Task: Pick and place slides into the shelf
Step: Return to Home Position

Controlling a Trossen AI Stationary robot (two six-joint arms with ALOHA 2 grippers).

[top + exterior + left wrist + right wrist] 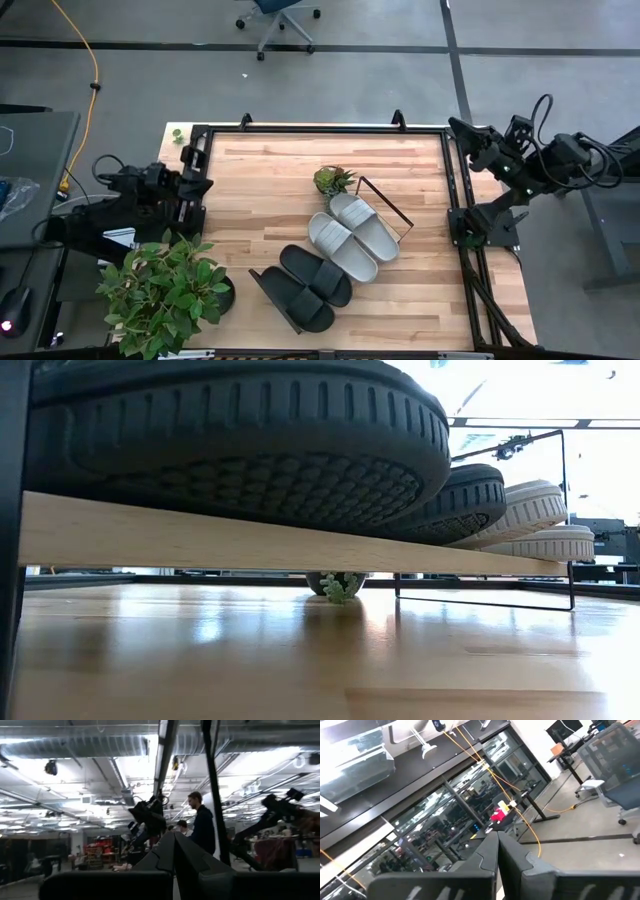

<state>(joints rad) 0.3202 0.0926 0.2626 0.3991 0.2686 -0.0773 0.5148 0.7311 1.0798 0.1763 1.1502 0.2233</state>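
The shelf [392,212] stands slantwise on the table, its light-wood plank [200,540] carried by thin black end frames. All the slides lie side by side on the plank, soles down: two black ones [302,300] [318,273] and two light grey ones [343,246] [366,224]. The low view shows their soles in a row, black [230,440] nearest and grey [555,543] farthest. My left gripper [200,186] is drawn back at the table's left edge, shut [175,855]. My right gripper [462,132] stays raised at the far right corner, shut [497,852]. Neither is near the slides.
A large leafy potted plant [165,290] stands at the near left corner. A small succulent [333,180] sits just beyond the shelf. Black rails [320,128] frame the tabletop. People [202,827] stand in the room beyond the table. Bare wood lies left of the shelf.
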